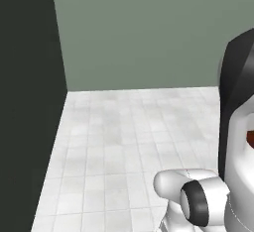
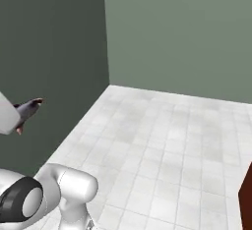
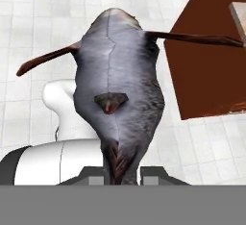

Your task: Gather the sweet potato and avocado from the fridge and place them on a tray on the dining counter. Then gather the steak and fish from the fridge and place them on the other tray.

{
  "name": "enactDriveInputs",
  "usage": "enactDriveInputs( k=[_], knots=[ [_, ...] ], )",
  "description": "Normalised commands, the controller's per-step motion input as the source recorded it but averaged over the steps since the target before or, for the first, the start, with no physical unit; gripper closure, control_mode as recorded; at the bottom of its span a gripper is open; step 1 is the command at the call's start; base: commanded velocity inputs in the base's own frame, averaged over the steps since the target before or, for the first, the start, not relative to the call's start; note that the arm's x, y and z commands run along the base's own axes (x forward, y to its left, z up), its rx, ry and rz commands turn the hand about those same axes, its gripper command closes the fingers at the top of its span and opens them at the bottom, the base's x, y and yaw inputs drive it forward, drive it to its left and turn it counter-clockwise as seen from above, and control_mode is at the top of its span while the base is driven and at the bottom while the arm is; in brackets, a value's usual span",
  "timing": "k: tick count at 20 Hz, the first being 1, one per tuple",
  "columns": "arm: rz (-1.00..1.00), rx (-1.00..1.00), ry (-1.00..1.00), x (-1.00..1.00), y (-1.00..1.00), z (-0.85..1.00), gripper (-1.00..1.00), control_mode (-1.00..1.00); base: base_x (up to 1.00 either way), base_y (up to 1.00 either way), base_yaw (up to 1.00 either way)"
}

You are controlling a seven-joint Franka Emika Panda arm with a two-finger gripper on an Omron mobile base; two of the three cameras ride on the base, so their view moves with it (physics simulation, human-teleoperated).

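- We have the gripper [image 3: 122, 173] closed on the fish [image 3: 117, 84] by its tail end, so the grey body hangs up the centre of the hand view, clear of the robot below.
- In the right base view the fish [image 2: 28, 109] pokes out at the left edge, against the dark green wall.
- We judge it is headed for a tray; none is in sight, so we cannot tell their contents.
- The red-brown wood [image 3: 206, 65] at upper right may be the dining counter's front.

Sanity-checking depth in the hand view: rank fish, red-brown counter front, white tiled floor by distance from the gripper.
1. fish: clamped in the gripper, tail end between the fingertips.
2. red-brown counter front: beyond the fish, upper right.
3. white tiled floor: farthest, background; margin over the counter front is small.
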Motion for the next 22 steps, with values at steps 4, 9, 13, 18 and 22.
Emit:
enactDriveInputs(
  k=[4,9,13,18,22],
  knots=[
    [0.00,0.00,0.00,0.00,0.00,0.00,1.00,1.00,0.87,0.36,-0.48],
    [0.00,0.00,0.00,0.00,0.00,0.00,1.00,1.00,0.92,0.39,-0.46],
    [0.00,0.00,0.00,0.00,0.00,0.00,1.00,1.00,0.93,0.39,-0.45],
    [0.00,0.00,0.00,0.00,0.00,0.00,1.00,1.00,0.92,0.39,-0.46],
    [0.00,0.00,0.00,0.00,0.00,0.00,1.00,1.00,0.92,0.39,-0.46]
  ],
)
